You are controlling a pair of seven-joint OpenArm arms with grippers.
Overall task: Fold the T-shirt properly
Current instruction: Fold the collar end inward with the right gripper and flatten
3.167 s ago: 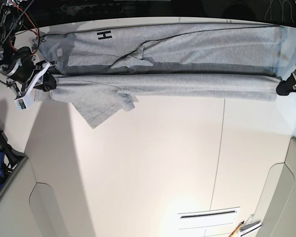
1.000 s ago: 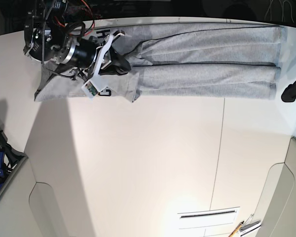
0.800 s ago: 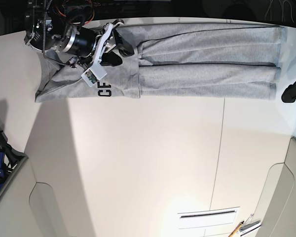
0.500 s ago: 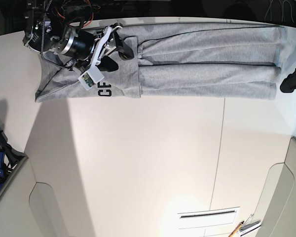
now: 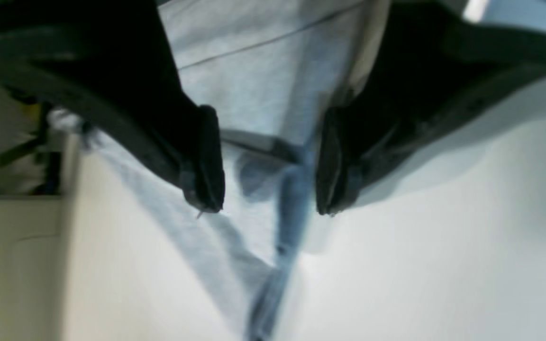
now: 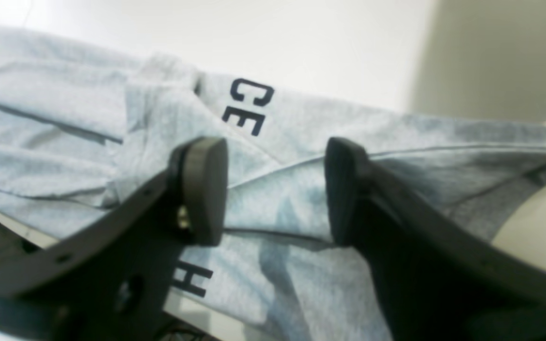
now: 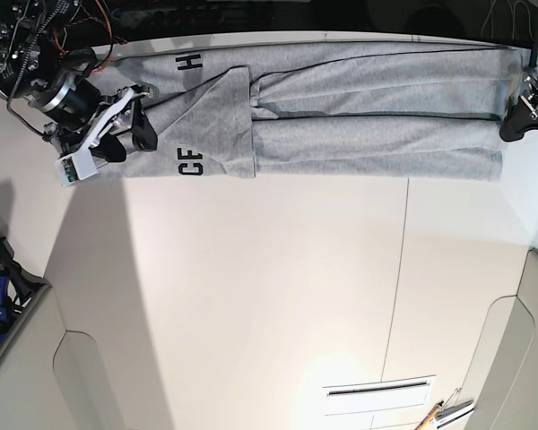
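Note:
The grey T-shirt (image 7: 368, 107) lies along the table's far edge as a long folded strip. Its left end is folded over, with black letters "CE" and "H" showing. My right gripper (image 7: 133, 139) is open and empty, well above that left end. In the right wrist view its jaws (image 6: 273, 189) stand apart above the lettered cloth (image 6: 301, 132). My left gripper (image 7: 515, 125) is at the strip's right end. In the left wrist view it (image 5: 266, 203) is open and empty, with the shirt's edge (image 5: 254, 94) under it.
The white table (image 7: 269, 296) has a seam line running front to back (image 7: 399, 269). A white slotted plate (image 7: 381, 390) and a pencil-like tool (image 7: 430, 417) lie at the front right. Dark gear (image 7: 0, 287) stands at the left edge.
My right gripper has let go of the folded-over left end and drawn back to the left. My left gripper has moved up to the strip's right end.

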